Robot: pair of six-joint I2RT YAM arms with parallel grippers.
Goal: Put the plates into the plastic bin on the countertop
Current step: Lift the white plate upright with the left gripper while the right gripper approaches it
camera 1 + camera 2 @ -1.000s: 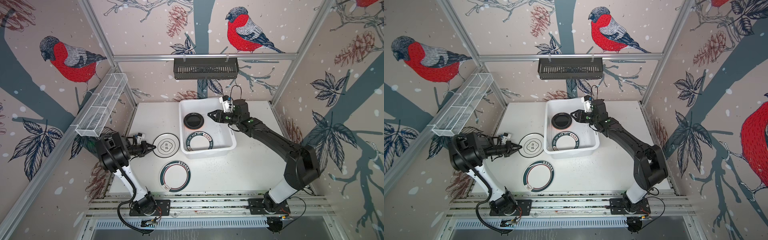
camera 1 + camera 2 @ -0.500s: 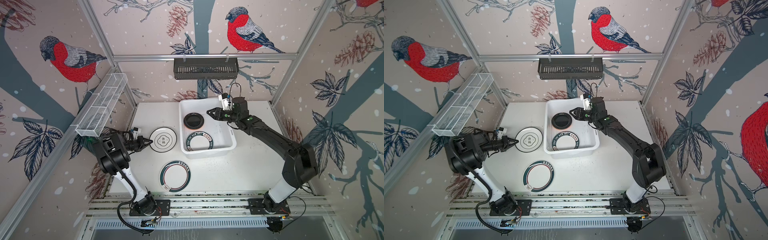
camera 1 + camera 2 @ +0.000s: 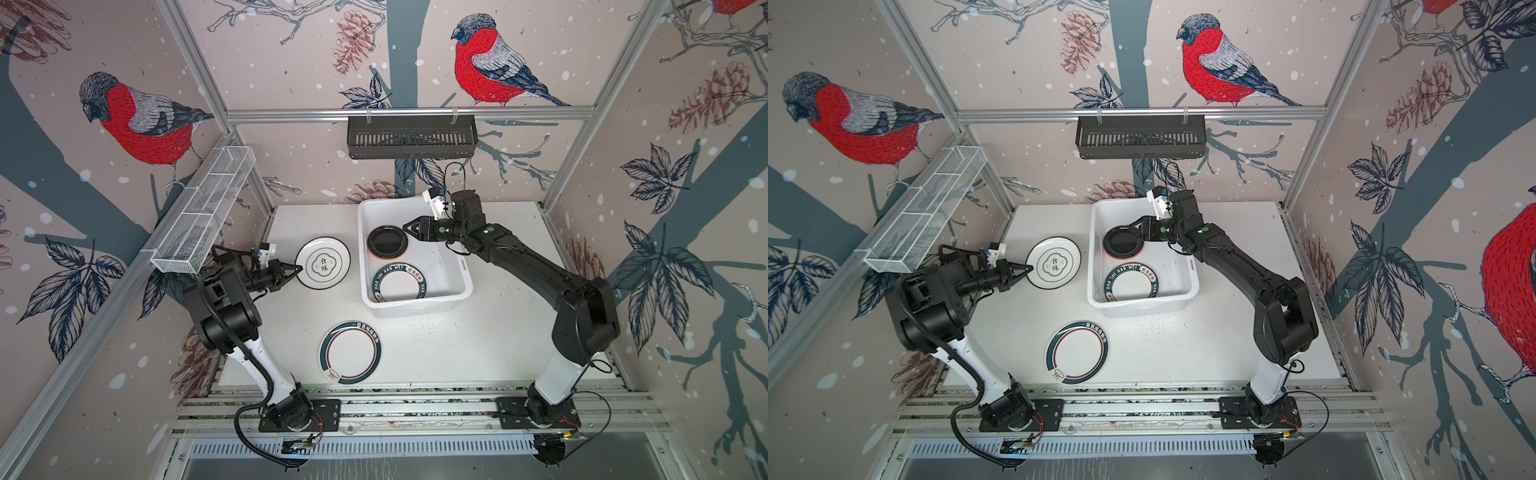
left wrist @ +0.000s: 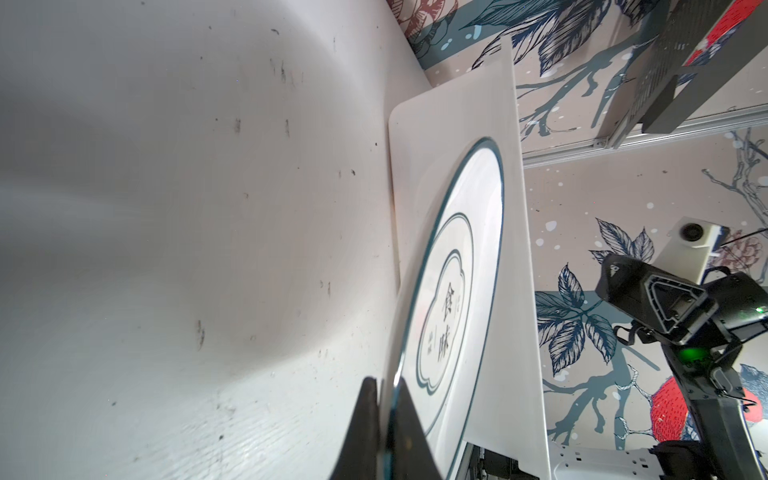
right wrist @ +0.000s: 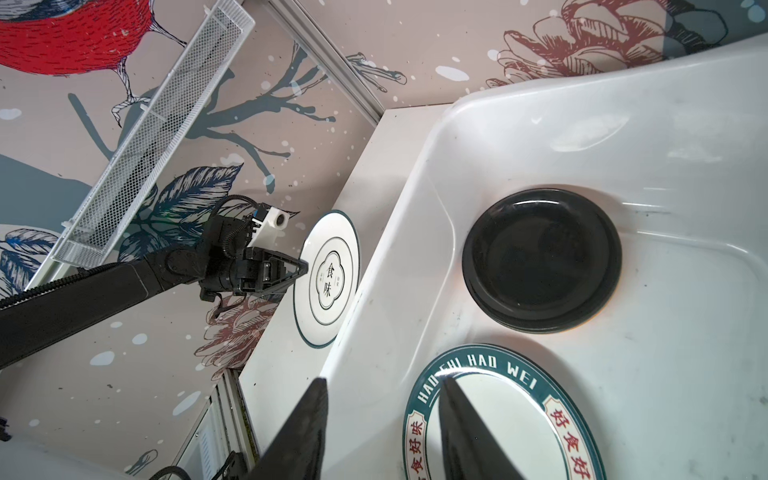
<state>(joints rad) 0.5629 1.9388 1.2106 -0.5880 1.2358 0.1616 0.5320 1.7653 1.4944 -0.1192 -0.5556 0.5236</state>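
My left gripper (image 3: pixel 298 269) (image 4: pixel 388 386) is shut on the rim of a white plate (image 3: pixel 323 263) (image 4: pixel 453 270) with a thin dark rim and centre characters, held above the countertop (image 3: pixel 498 332) just left of the plastic bin (image 3: pixel 415 309). In the bin lie a black plate (image 3: pixel 387 242) (image 5: pixel 540 259) with an orange edge beneath it, and a green-rimmed lettered plate (image 3: pixel 401 282) (image 5: pixel 498 424). My right gripper (image 3: pixel 405 228) (image 5: pixel 382 386) hangs open and empty over the bin, beside the black plate. Another green-rimmed plate (image 3: pixel 350 352) lies near the front.
A black slotted rack (image 3: pixel 411 137) hangs on the back rail. A white wire-mesh basket (image 3: pixel 203 212) runs along the left wall above my left arm. Aluminium rails (image 3: pixel 415 407) edge the front of the countertop.
My left gripper has carried the white plate back and up, away from the front. My right gripper has opened wider and shifted slightly left over the bin.
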